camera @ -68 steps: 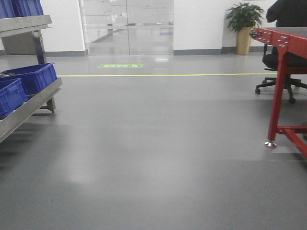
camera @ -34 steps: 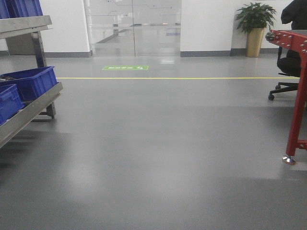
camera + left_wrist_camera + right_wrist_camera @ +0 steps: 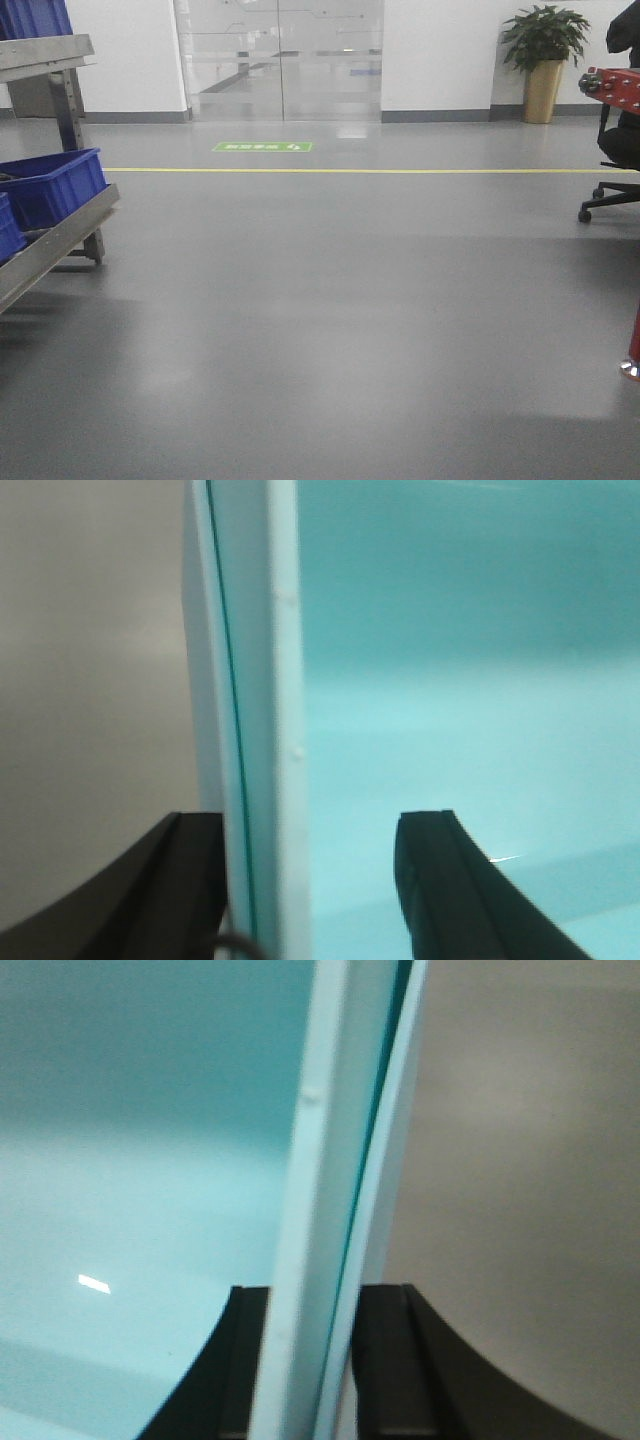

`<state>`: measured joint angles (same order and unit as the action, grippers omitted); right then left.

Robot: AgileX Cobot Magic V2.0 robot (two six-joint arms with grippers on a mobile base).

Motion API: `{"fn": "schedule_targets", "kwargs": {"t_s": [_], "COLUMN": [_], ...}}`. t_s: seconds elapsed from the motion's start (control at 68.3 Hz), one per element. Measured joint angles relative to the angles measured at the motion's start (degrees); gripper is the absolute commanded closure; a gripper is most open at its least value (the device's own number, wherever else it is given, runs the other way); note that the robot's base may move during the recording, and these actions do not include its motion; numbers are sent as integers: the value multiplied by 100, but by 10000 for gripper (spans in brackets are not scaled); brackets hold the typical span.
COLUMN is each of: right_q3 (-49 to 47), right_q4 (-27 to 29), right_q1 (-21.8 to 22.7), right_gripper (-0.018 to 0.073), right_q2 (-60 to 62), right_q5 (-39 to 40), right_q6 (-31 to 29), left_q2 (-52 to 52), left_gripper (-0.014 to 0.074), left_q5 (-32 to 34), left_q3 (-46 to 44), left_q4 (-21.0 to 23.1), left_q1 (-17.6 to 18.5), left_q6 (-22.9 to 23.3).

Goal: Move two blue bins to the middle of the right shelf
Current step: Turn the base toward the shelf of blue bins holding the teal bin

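Smooth, glossy blue bin (image 3: pixel 450 680) – thick rim (image 3: pixel 310 1160) upright between black jaws. The right gripper (image 3: pixel 318 1295) clamps it; the left gripper (image 3: pixel 310 820) straddles wider, inner finger apart.

A glossy grey floor (image 3: pixel 330 320) runs back to a white wall with frosted glass doors (image 3: pixel 280 60), crossed by a thin yellow line (image 3: pixel 400 170) with a green floor sign (image 3: pixel 262 147) just behind it. At the left edge stands a steel rack (image 3: pixel 50 245) carrying 2 dark blue crates (image 3: pixel 50 185) on its sloping lower tier and another dark blue crate (image 3: pixel 35 17) on the top tier. On the right are a potted plant (image 3: pixel 545 60) in a tall gold planter against the wall, a black office chair (image 3: pixel 612 190) on castors and, cut off by the edge, part of a red metal frame (image 3: pixel 620 88).
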<state>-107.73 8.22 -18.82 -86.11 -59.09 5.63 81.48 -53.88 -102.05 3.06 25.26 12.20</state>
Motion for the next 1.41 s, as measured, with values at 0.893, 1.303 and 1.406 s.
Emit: {"fn": "schedule_targets", "kwargs": {"t_s": [0.893, 1.303, 1.406], "right_q3": [-9, -9, -9], "right_q4": [0, -11, -11], "right_q1": [0, 0, 0], "right_gripper": [715, 715, 715], "right_q2": [0, 0, 0], "right_q5": [0, 0, 0], "right_q6": [0, 0, 0], "left_q2": [10, 10, 10], "left_gripper": [707, 707, 707], "left_q5": [11, 11, 11], "left_q3": [0, 0, 0], "left_q4": [0, 0, 0], "left_q1": [0, 0, 0], "left_q6": [0, 0, 0]}}
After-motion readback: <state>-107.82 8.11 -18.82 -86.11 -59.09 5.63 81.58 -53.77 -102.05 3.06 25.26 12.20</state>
